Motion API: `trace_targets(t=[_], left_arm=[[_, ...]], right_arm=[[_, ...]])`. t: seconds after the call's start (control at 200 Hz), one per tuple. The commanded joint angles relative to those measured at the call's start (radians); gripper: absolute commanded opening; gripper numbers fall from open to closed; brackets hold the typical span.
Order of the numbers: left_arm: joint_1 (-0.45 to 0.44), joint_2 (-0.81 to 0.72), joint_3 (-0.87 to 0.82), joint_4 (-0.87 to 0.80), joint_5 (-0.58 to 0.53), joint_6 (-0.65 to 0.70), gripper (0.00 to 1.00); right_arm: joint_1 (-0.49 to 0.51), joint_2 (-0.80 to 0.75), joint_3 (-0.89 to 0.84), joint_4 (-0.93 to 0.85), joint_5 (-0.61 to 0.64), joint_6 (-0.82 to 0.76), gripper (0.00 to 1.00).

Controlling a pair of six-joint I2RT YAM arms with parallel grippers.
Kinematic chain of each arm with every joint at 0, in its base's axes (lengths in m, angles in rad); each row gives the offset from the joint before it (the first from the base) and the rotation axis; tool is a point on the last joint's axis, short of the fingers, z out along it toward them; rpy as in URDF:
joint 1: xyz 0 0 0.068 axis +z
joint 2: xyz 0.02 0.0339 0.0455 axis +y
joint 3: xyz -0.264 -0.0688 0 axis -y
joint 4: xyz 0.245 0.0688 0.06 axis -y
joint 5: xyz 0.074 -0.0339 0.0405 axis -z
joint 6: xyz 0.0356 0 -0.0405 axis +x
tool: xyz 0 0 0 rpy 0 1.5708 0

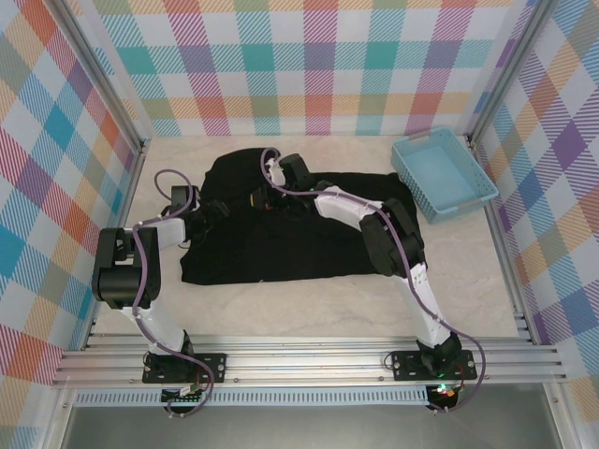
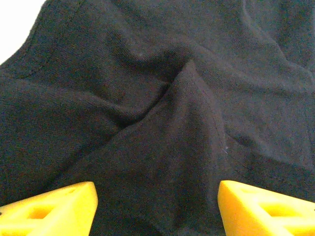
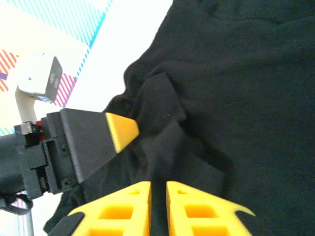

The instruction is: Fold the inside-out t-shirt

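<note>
Over the shirt's (image 1: 267,257) left half, my right gripper (image 3: 158,187) pinched a raised fold while my left gripper (image 2: 157,194) hung wide. Probably still gathering; next, the left must grip too.

- t-shirt (image 1: 281,253): plain black, same in both wrist views
- table (image 1: 328,309): cream, faintly mottled
- walls (image 1: 318,65): plaid on white, with teal, purple, orange, yellow, pink and blue bands, diagonal hatching inside the bands
- basket (image 1: 412,184): light blue, lattice sides
- left arm (image 1: 120,271): black joints, white lower link
- right arm (image 1: 416,285): white links, black joints
- cables (image 1: 138,245): purple
- rail (image 1: 309,360): bare silver metal
- left fingers (image 2: 54,209): yellow; from the right wrist, black body with yellow tip
- right fingers (image 3: 118,211): yellow
- camera block (image 3: 39,76): white, beige bracket
</note>
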Motion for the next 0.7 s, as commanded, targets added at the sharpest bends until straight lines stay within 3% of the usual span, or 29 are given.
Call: trace_targets(t=[0.0,0.375,0.695], left_arm=[[0.007,0.034,-0.016,-0.042,-0.008,0.002,0.67],[0.006,0.042,-0.015,-0.035,0.001,-0.001,0.67],[0.007,0.046,-0.014,-0.034,0.007,-0.001,0.67]], right_arm=[[-0.023,-0.067,-0.027,0.021,0.024,-0.046,0.21],[-0.003,-0.025,0.004,-0.105,0.057,-0.063,0.36],[0.059,0.120,0.164,-0.199,0.031,-0.026,0.40]])
